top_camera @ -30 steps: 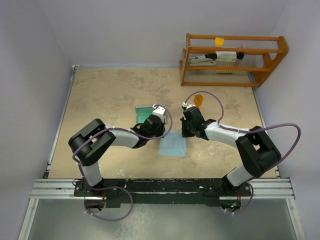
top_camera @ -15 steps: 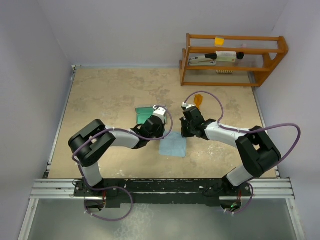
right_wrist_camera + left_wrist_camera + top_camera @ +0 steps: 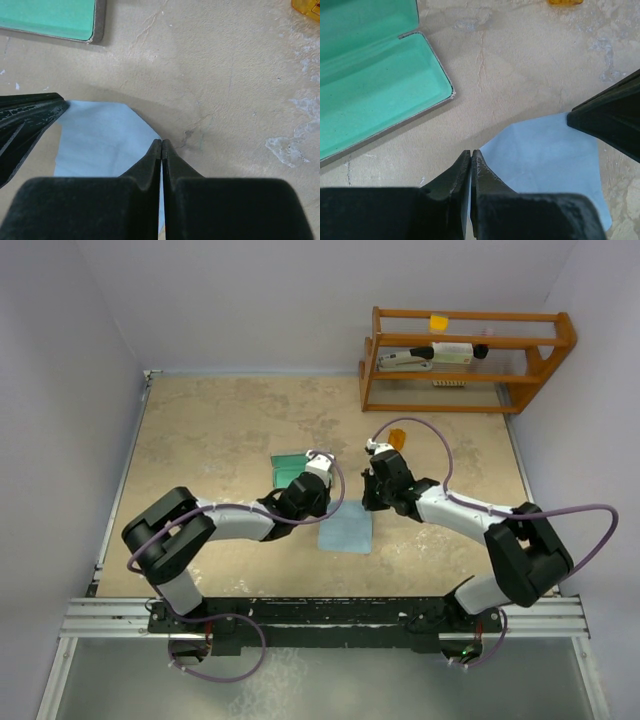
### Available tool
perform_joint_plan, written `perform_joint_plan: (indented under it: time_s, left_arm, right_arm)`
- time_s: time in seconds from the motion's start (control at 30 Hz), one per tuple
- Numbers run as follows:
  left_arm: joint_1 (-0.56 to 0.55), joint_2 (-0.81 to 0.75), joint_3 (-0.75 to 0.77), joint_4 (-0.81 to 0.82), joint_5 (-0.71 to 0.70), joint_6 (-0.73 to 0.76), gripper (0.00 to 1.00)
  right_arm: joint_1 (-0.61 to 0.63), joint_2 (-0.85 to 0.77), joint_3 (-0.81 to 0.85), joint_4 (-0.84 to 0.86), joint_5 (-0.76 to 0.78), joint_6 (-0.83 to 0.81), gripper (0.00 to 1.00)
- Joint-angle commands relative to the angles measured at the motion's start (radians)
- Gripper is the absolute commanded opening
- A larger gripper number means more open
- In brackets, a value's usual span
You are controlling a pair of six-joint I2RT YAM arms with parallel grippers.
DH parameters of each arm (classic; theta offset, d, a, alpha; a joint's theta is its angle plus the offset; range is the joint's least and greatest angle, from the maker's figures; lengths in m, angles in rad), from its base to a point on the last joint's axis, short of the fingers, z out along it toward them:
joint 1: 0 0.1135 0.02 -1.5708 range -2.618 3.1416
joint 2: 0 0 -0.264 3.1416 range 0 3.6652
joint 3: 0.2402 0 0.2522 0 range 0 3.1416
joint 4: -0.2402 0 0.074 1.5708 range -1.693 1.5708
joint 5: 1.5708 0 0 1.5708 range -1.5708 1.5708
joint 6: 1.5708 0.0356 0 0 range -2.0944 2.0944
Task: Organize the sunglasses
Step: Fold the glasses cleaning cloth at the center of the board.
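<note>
Left first: we see the open case (image 3: pixel 370 90), green lining up, beyond and left of the left gripper (image 3: pixel 471 155), its far end cut off in the wrist view. Those fingers are pressed together on a corner of the blue cloth (image 3: pixel 545 165). The right gripper (image 3: pixel 162 142) is pinched tight on the neighbouring corner. Our own fingers hide the cloth's near part. The sunglasses (image 3: pixel 398 437) sit on the table (image 3: pixel 220 430) beyond the right fingertips, untouched. Both wrist views clip them to an orange sliver.
</note>
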Motion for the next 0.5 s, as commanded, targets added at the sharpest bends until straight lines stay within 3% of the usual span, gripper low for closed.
perform_joint_plan:
  time_s: [0.0, 0.47]
  left_arm:
    - [-0.017, -0.044, -0.020, 0.013, -0.018, 0.005, 0.00]
    - [-0.057, -0.095, -0.076, 0.026, -0.039, -0.013, 0.00]
  right_arm:
    - [-0.003, -0.047, -0.022, 0.014, -0.003, -0.016, 0.00]
    - [0.001, -0.118, -0.117, 0.033, -0.028, 0.002, 0.00]
